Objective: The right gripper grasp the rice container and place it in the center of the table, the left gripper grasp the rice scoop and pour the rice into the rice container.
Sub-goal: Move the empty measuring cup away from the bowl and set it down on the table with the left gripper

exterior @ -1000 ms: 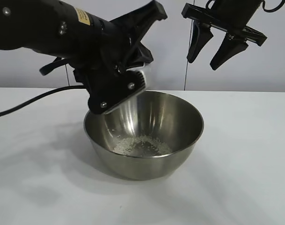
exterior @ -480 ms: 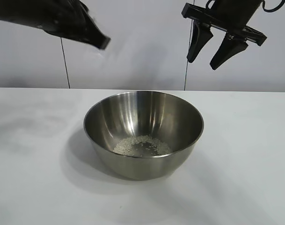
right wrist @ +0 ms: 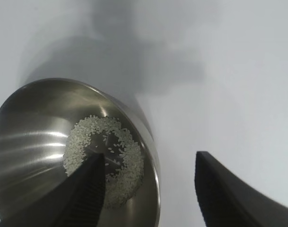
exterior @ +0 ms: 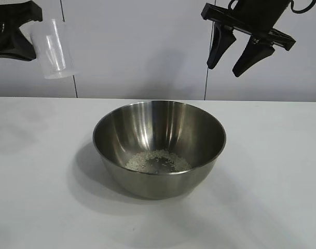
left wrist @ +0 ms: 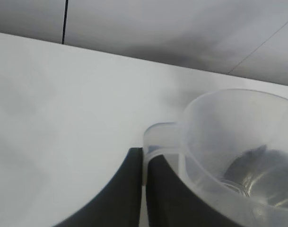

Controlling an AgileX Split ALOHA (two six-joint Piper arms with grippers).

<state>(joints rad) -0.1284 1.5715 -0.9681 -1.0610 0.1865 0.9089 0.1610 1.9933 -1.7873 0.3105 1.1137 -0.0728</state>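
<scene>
- Rice container (exterior: 159,148): round polished steel bowl, upright near the middle of the table (exterior: 38,181), its rim level and unobstructed. No brand, label or writing can be read on it.
- Rice (exterior: 158,161): thin, loose ring of pale grains on the bowl's floor, with bare steel showing at its centre. In the right wrist view the grains (right wrist: 106,156) lie well below the rim.
- Rice scoop (exterior: 52,48): frosted translucent cup, held upright in the air at the far left, well apart from the bowl and higher than its rim. No printed markings are legible on its wall. In the left wrist view its mouth (left wrist: 238,142) looks empty.
- Left gripper (exterior: 15,32): at the upper left edge of the exterior view, mostly out of frame. In the left wrist view its two dark fingers (left wrist: 122,194) are pressed together on the scoop's small side handle.
- Right gripper (exterior: 235,54): hangs high at the upper right, above and beyond the bowl's right rim, fingers spread apart and holding nothing.
- Table: plain white top, bare on every side of the bowl; broad open surface lies left, right and on the near side.
- Back wall (exterior: 147,46): pale panels with two thin vertical seams, no lettering.
</scene>
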